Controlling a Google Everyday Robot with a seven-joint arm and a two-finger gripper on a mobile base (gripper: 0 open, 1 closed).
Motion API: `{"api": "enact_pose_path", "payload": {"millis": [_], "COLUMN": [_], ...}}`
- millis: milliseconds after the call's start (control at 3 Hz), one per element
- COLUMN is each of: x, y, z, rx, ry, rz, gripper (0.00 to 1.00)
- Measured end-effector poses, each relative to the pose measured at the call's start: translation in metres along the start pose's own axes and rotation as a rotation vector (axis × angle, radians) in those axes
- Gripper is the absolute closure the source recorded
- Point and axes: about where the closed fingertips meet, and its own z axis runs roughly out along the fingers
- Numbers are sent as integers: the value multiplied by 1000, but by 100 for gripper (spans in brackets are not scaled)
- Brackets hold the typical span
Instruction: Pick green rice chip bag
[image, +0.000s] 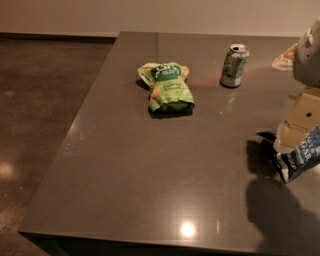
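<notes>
The green rice chip bag (167, 86) lies flat on the grey table (150, 165), in its far middle part, with its dark green label patch toward the far end. My gripper (299, 125) is at the right edge of the view, well to the right of the bag and nearer to me, apart from it. It hangs just above a dark blue chip bag (297, 156). The arm above it runs out of view.
A green-and-white drink can (234, 65) stands upright to the right of the green bag. A pale yellowish finger of my gripper shows at the far right, partly behind the arm. The table's left edge drops to a dark floor (40, 110).
</notes>
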Motion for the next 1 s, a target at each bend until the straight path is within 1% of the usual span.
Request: {"api": "enact_pose_path", "payload": {"millis": [333, 667, 1000], "x": [0, -9, -37], "y": [0, -3, -15], "z": [0, -1, 4], "rx": [0, -12, -20], "ry": [0, -26, -73], "rz": [0, 15, 16], "gripper": [0, 0, 0]}}
